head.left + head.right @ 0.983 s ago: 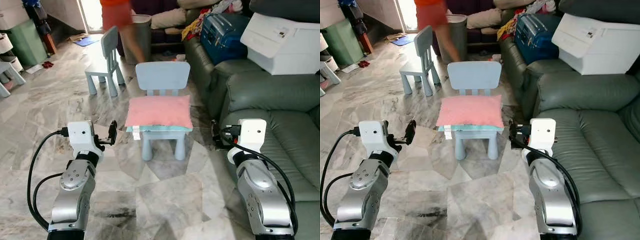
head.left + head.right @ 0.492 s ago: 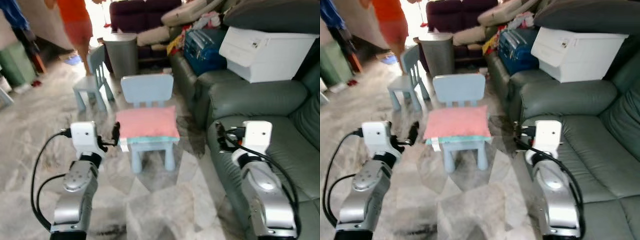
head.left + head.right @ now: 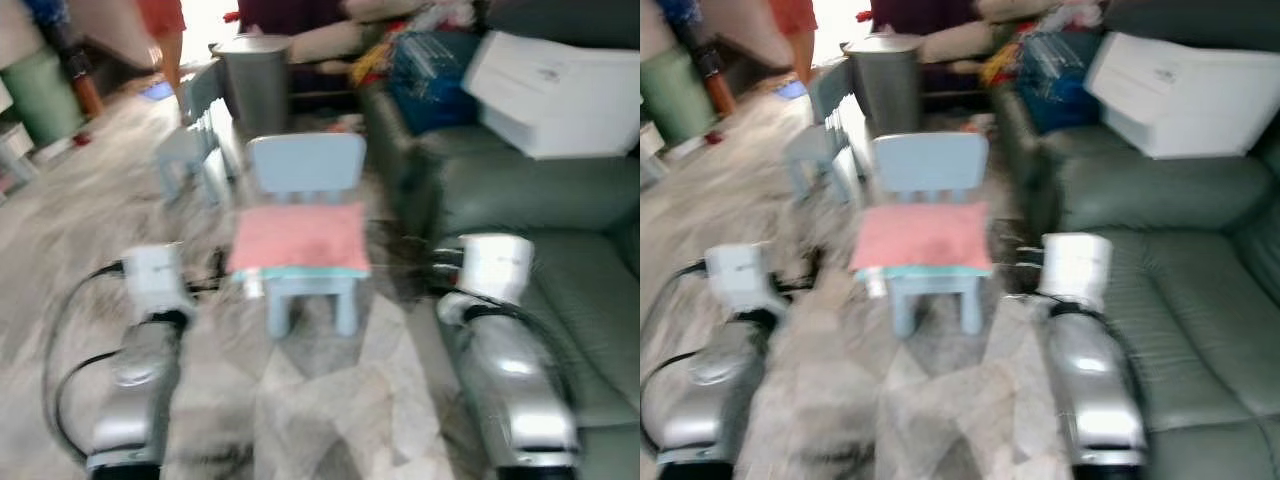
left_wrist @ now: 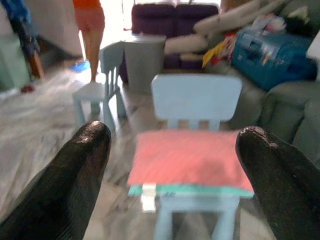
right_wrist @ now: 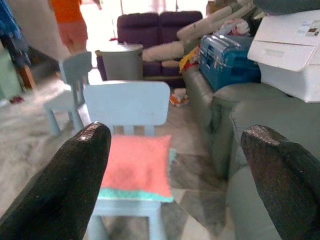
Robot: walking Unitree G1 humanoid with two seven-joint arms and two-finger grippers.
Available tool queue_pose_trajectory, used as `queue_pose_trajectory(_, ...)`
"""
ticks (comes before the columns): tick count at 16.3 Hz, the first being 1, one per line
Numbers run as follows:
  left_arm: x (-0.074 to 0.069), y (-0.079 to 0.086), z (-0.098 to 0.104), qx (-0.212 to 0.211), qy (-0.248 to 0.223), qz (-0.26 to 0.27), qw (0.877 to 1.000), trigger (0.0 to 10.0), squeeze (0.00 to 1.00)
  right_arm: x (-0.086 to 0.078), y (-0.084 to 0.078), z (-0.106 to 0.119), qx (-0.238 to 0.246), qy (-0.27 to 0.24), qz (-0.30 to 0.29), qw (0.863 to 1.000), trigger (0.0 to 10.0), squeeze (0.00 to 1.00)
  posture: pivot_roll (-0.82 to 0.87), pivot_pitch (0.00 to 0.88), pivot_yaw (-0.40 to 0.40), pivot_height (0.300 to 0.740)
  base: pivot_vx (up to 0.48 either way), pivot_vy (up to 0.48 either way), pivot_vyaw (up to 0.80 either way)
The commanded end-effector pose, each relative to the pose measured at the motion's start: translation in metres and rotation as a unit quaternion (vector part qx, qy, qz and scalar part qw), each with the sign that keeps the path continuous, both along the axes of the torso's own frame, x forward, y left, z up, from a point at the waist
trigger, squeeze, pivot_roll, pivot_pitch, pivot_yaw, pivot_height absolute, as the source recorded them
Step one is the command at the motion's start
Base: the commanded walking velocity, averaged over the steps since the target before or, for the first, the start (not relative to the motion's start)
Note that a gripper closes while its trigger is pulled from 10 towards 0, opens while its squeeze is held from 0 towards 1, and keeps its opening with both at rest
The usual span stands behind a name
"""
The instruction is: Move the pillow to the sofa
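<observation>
The pink pillow [image 3: 298, 238] lies flat on the seat of the small blue chair [image 3: 304, 170], dead ahead on the marble floor [image 3: 330, 400], and nothing is touching it. The head views are smeared with blur, so this reads as the approach step, the robot not yet in reach. The left gripper [image 4: 172, 150] is up in front, fingers wide apart, framing the pillow in its wrist view; the right gripper [image 5: 175, 150] is raised too, jaws equally spread, with the chair between its fingers. The green sofa [image 3: 1200, 300] sits just right of the chair, its near seat bare. A person [image 4: 90, 20] stands far off. Next: close in and bring both grippers to the pillow's sides.
</observation>
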State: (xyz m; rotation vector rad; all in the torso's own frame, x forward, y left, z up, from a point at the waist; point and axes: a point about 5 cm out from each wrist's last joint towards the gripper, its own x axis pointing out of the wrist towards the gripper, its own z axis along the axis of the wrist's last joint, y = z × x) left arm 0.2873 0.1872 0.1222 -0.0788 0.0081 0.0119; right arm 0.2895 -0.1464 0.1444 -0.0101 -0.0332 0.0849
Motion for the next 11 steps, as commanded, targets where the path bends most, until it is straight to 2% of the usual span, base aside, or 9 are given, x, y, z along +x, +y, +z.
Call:
queue_pose_trajectory(1, 0.0017, -0.0083, 0.0041, -0.003, -0.008, -0.012, 1.000, 10.0, 0.00, -0.0008, -0.0105, 0.0079, -0.007, -0.018, -0.020, 1.000, 10.0, 0.00, -0.09, 0.010, 0.050, 0.740, 0.277, 0.000, 0.00)
queue_pose_trajectory(3, 0.0019, -0.0083, 0.0034, -0.004, -0.005, -0.009, 1.000, 10.0, 0.00, -0.0004, -0.0100, 0.0063, 0.000, -0.017, -0.005, 1.000, 10.0, 0.00, -0.09, 0.010, 0.050, 0.740, 0.135, 0.000, 0.00)
queue_pose_trajectory(5, 0.0020, -0.0083, 0.0033, -0.005, -0.005, -0.008, 1.000, 10.0, 0.00, 0.0001, -0.0143, 0.0002, 0.027, 0.010, -0.007, 1.000, 10.0, 0.00, -0.09, 0.010, 0.049, 0.740, 0.000, 0.000, 0.00)
queue_pose_trajectory(6, 0.0022, -0.0069, 0.0026, -0.002, -0.003, -0.001, 1.000, 10.0, 0.00, -0.0005, -0.0138, 0.0011, 0.038, 0.007, 0.000, 0.999, 10.0, 0.00, -0.09, 0.010, 0.050, 0.740, 0.000, 0.000, 0.00)
queue_pose_trajectory(11, 0.0033, -0.0044, 0.0018, 0.011, 0.001, 0.016, 1.000, 10.0, 0.00, -0.0015, -0.0113, -0.0009, 0.016, 0.014, 0.000, 1.000, 10.0, 0.00, -0.09, 0.011, 0.050, 0.740, 0.000, 0.000, 0.00)
